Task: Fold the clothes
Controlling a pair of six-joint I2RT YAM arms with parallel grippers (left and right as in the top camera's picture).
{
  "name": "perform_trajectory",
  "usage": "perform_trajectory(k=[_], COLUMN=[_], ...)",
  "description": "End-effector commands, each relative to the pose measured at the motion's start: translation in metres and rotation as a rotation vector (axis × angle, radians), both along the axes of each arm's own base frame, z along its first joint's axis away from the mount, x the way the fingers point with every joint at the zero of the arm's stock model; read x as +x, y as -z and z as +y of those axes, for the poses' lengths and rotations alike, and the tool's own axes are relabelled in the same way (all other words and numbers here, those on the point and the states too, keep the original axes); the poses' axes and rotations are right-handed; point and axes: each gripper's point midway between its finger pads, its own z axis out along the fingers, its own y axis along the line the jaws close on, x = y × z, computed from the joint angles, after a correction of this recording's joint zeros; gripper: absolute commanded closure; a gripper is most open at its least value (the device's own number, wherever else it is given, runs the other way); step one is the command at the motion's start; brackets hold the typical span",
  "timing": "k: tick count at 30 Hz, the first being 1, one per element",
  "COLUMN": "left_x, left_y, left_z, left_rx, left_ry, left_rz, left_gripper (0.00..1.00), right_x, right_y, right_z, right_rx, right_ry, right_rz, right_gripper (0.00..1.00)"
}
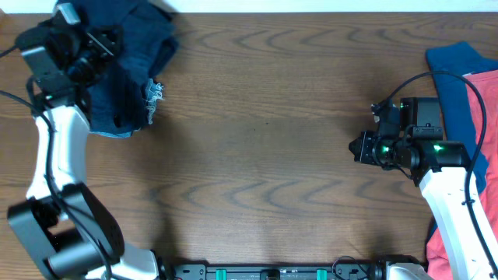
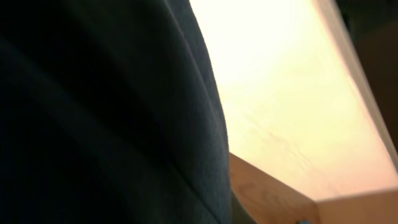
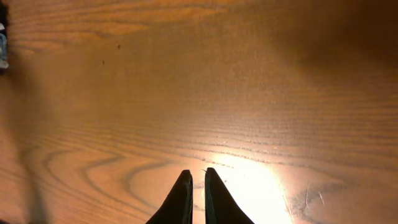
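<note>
Navy shorts (image 1: 144,39), crumpled heap (frayed hem (image 1: 156,95))

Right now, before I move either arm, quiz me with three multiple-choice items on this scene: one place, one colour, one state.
1. Where does the frayed denim garment lie?
A. the far left corner of the table
B. the middle
C. the near right corner

2. Beside the blue garment at the right edge lies one coloured:
A. green
B. coral-red
C. yellow

3. How is the right tool?
A. clamped on cloth
B. wide open
C. shut, empty, over bare wood

Answers:
1 A, the overhead view shows it bunched in that corner.
2 B, the coral-red garment shows next to the blue.
3 C, the right wrist view shows its fingers almost touching with nothing between them.
</note>
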Motion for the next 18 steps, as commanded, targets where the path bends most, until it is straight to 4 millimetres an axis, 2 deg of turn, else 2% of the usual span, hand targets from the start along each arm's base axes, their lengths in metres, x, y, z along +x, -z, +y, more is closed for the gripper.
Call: perform_trajectory(k=[1, 7, 10, 12, 14, 16, 18], left_x=[0.001, -0.026, -0.039, -0.047, -0.054, -0.064, -0.073], left_y=[0.002, 0.037, 0.057, 0.073, 0.084, 0.095, 0.1], left_z=[0.038, 0.095, 0.112, 0.117, 0.119, 0.12, 0.12], left_rx=[-0.026, -0.046, -0.036, -0.045, -0.045, -0.045, -0.039], left_ry=[-0.079, -0.25, -0.296, -0.317, -0.322, -0.334, -0.325], left_rz=[0.018, 0.169, 0.248, 0.306, 0.353, 0.412, 0.446], left_gripper=[0.94, 0.94, 0.91, 0.78, 0.54, 0.51, 0.42], right_x=[-0.003, -0.004, -0.004, -0.004, -0.004, -0.004, -0.005], right_y=[-0.003, -0.003, -0.003, -0.003, -0.003, -0.003, -0.003], right_z=[0.004, 0.004, 0.004, 0.004, 0.004, 0.004, 0.004], right_rx=[0.018, 0.017, 0.017, 0.017, 0.017, 0.017, 0.018], right_ry=[-0.003, -0.003, -0.003, -0.003, -0.003, -0.003, -0.003], right_rz=[0.01, 0.012, 0.014, 0.013, 0.012, 0.013, 0.014], right_gripper=[0.93, 0.93, 0.93, 0.93, 0.93, 0.92, 0.92])
